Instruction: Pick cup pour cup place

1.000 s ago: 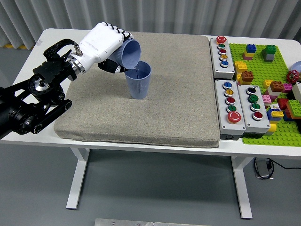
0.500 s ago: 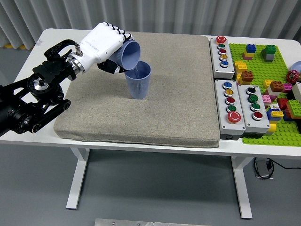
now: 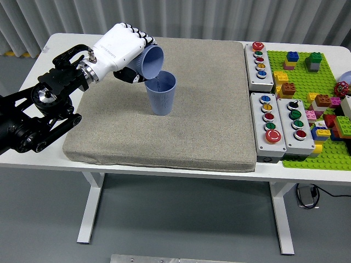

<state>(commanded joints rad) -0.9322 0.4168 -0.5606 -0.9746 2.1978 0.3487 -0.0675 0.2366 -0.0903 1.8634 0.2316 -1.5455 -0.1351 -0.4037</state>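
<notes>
White tabletop point(image 3: 44, 159) shows along the near edge, and on it lies a grey felt-like mat point(image 3: 181, 120) that covers most of the left and middle of the surface. From the lower left the black left arm point(image 3: 38, 118) reaches up over the mat's near-left corner to a white left hand point(image 3: 118, 49), whose fingers are wrapped around a blue ribbed cup point(image 3: 150, 62). That held cup is tipped well over on its side, its open mouth facing right and down, with its lower lip just above the rim of a 2nd blue ribbed cup point(image 3: 161, 93); whether the 2 rims touch cannot be told. The 2nd cup stands upright on the mat, a little left of the mat's middle and toward its far half, apart from every mat edge. To the right of the mat, 2 grey button boxes point(image 3: 285, 126) sit side by side near the front, each with a column of coloured buttons, and a 3rd button box point(image 3: 259, 66) stands just behind them, nearer the far edge. Further right, a green building-brick baseplate point(image 3: 307, 109) carries scattered bricks in blue, green, yellow, brown, pink and red. Beyond the table's far edge hangs a pale pleated curtain point(image 3: 219, 19).
</notes>
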